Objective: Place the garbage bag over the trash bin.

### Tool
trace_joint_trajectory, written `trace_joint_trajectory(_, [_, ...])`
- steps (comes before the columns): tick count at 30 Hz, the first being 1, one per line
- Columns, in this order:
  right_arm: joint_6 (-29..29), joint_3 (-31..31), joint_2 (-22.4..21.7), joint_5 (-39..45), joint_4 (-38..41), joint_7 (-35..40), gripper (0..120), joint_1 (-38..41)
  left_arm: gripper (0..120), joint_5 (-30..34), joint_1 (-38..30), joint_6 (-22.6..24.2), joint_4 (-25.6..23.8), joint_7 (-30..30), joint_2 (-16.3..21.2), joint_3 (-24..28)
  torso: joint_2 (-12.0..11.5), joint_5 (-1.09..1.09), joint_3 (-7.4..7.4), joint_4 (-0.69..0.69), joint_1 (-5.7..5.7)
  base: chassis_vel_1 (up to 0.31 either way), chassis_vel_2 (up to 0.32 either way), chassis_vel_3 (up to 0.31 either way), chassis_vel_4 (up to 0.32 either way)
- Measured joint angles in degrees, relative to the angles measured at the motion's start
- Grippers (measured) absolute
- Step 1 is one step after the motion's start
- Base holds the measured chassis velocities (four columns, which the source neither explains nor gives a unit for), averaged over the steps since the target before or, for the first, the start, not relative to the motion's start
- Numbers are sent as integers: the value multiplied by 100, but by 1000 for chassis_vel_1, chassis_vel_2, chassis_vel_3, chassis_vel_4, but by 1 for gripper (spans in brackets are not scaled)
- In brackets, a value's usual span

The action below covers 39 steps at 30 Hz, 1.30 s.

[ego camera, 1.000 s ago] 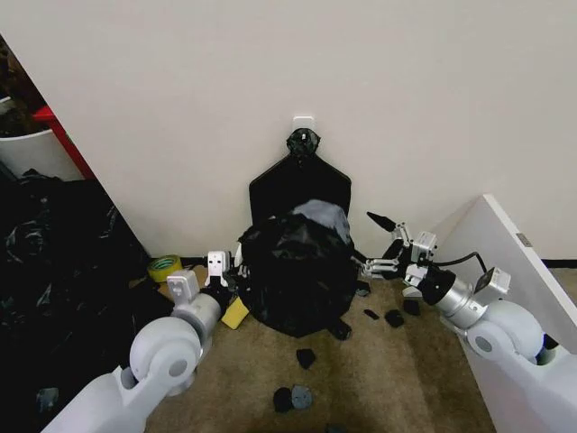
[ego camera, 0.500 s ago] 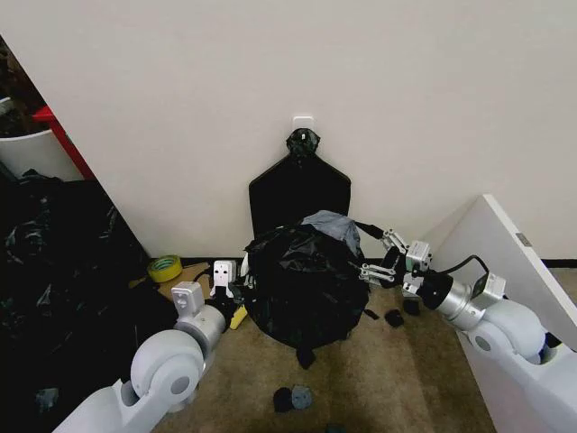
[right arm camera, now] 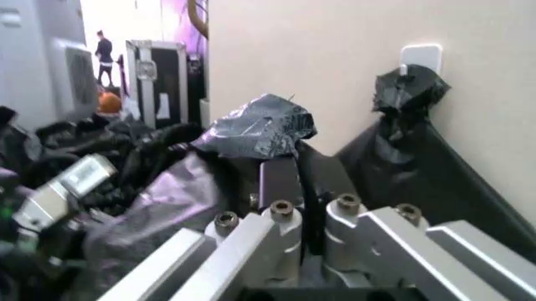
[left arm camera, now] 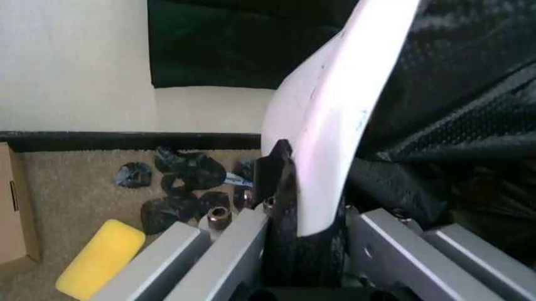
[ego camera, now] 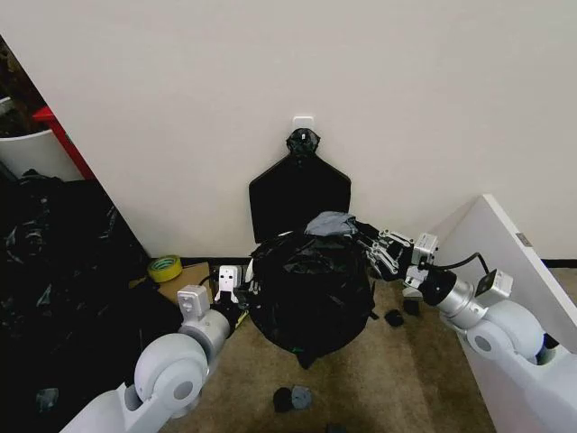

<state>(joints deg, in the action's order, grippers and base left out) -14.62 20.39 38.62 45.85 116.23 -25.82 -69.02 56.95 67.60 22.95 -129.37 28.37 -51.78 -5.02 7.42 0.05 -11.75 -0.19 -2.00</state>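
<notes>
The garbage bag [ego camera: 311,290] is a crinkled black plastic dome draped over the trash bin, which it hides in the head view. In the left wrist view the bin's pale rim [left arm camera: 335,113] curves up between my fingers, with black bag plastic [left arm camera: 452,119] lying against it. My left gripper [ego camera: 227,287] sits at the bag's lower left edge, shut on the bag at the rim. At the bag's upper right edge my right gripper [ego camera: 371,248] is shut on a fold of the plastic [right arm camera: 251,128].
A flat black sheet [ego camera: 299,191] hangs knotted from a wall hook behind the bin. A heap of black plastic [ego camera: 54,271] fills the left. A white panel [ego camera: 514,262] leans at the right. Tape roll [ego camera: 164,267], yellow sponge [left arm camera: 100,257] and black scraps [ego camera: 293,397] lie on the carpet.
My right gripper moved in to the bag's top right edge and shut on it. The left gripper shifted right along the bag's edge. The bag now hangs lower and further right.
</notes>
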Motion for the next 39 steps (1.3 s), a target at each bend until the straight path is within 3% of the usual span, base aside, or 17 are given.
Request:
trace_joint_trajectory(6, [239,-122,77,-584,-72,843,0,21,0,-377,-55,-99,-36,-100,71,465,0,-1,0,-1,0,0,0,0,0])
trace_joint_trajectory(10, [340,-194,108,-1149,-360,916,0,20,0,-810,-55,-269,-41,-300,129,718,0,-1,0,1,0,0,0,0,0])
trace_joint_trajectory(17, [348,-104,117,-1791,-1020,344,0,4,0,-979,-81,-453,-21,-478,198,747,0,0,0,0,0,0,0,0,0])
trace_joint_trajectory(22, [-158,4,83,-1984,-1439,-511,0,125,0,-876,-199,-511,122,-520,147,620,0,0,0,0,0,0,0,0,0])
trace_joint_trajectory(25, [-383,49,90,-2198,-1501,-531,5,165,0,-846,-237,-517,169,-524,131,580,0,0,0,0,0,0,0,0,0])
trace_joint_trajectory(27, [-486,1,105,-2402,-1414,52,13,153,0,-830,-267,-527,207,-527,120,557,0,0,0,0,0,0,0,0,0])
trace_joint_trajectory(30, [-355,-229,137,-2494,-1025,1630,26,85,0,-819,-303,-530,281,-531,95,538,0,0,0,0,0,0,0,0,0])
trace_joint_trajectory(31, [-355,-229,137,-2494,-1025,1630,26,85,0,-819,-303,-530,281,-531,95,538,0,0,0,0,0,0,0,0,0])
trace_joint_trajectory(34, [-119,-304,172,-2472,-700,2623,38,20,0,-792,-333,-537,325,-529,66,517,0,-1,0,1,0,0,0,0,0])
trace_joint_trajectory(38, [623,-290,167,-2198,-10,3969,55,-193,0,-578,-403,-559,431,-502,-12,285,0,-1,0,-1,0,0,0,0,0])
trace_joint_trajectory(39, [623,-290,167,-2198,-10,3969,55,-193,0,-578,-403,-559,431,-502,-12,285,0,-1,0,-1,0,0,0,0,0])
